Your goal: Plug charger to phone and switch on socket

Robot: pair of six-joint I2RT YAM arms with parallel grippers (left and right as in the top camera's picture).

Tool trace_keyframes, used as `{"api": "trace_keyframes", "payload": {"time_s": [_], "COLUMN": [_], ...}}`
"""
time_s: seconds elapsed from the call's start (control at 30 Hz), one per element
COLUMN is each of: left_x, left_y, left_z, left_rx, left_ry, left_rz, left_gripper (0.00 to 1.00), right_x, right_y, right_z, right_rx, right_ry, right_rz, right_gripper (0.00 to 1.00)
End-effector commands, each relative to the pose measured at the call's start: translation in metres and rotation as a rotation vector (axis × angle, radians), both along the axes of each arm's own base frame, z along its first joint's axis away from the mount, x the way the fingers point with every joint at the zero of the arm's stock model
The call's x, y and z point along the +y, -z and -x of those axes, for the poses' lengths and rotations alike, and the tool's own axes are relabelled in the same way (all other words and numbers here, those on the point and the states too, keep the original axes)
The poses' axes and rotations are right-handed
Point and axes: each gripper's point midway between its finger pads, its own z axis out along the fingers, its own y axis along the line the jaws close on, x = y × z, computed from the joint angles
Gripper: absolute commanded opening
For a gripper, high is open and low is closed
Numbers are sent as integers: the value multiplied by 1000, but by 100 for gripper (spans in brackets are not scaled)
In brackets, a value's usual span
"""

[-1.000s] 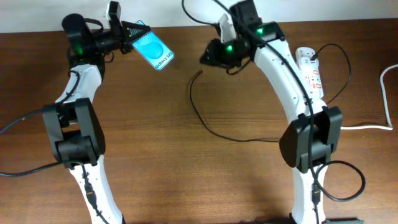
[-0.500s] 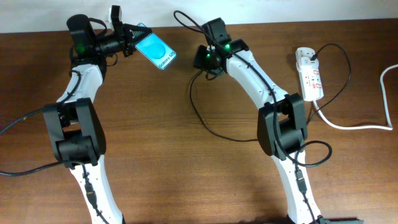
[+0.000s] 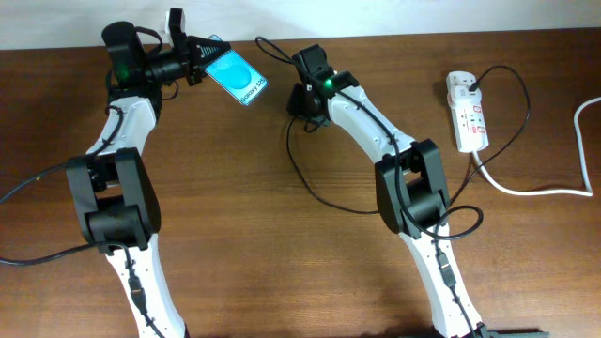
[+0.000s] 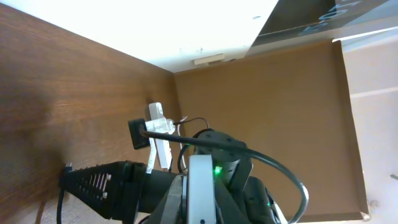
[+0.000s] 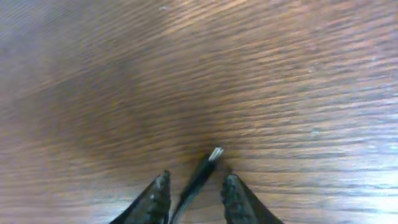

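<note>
two spread right claw (image 5: 196, 182) fingers (image 5: 157, 194) flank the charger (image 5: 203, 168) tip; left claw (image 3: 202, 49) pinches the phone (image 3: 237, 77).

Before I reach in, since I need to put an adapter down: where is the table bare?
Bare: the table between the left arm and right arm, nearer their bases than the charger. Crowded: the far edge, where the left gripper holds the phone and the right gripper straddles the charger's tip; also around the socket and its white cord.
</note>
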Motion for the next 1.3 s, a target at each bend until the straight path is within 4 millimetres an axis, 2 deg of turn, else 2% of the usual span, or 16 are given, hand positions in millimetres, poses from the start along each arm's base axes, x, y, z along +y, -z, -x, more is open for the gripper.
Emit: {"api": "trace_keyframes", "payload": {"time_s": [0.0,0.17,0.27,0.33,0.4,0.57,0.7,0.83,0.87,0.93,1.03,1.1,1.17,1.2,1.23,1.27], "left_x": [-4,-4,-4,-4,-4,-4,-4,-4,-4,-4,-4,-4,-7,-8,-10,-11], "left_y": [-5,-5,-5,-5,-5,-5,-5,-5,-5,-5,-5,-5,-5,-5,-5,-5], "left_z": [2,2,3,3,3,4,4,4,4,4,4,4,5,5,5,6], "left_rx": [-33,-32,-33,-33,-33,-33,-33,-32,-32,-32,-33,-32,-32,-32,-32,-27], "left_ry": [24,24,27,30,31,38,39,38,38,38,38,37,41,44,48,49], "left_rz": [-4,-4,-4,-3,-3,-2,-2,-2,-2,-2,-2,-2,-2,-2,-1,-1], "left_gripper": [0,0,0,0,0,0,0,0,0,0,0,0,0,0,0,0], "right_x": [-9,-11,-26,-40,-44,-48,-54,-60,-61,-61,-57,-40,-13,-1,9,8], "right_y": [25,33,39,41,42,50,62,66,66,66,62,42,-1,-30,-69,-100], "right_z": [3,23,41,46,48,55,68,83,83,83,80,78,81,85,93,102], "right_rx": [20,75,138,153,156,184,275,352,354,353,345,321,267,224,156,113], "right_ry": [-5,-185,-359,-466,-517,-504,-211,-88,-87,-88,-150,-332,-553,-655,-780,-852], "right_rz": [82,142,208,253,284,342,294,278,279,279,253,146,-66,-202,-361,-459], "right_gripper": [13,8,7,9,15,27,29,29,17,4,4,4,4,4,4,4]}}
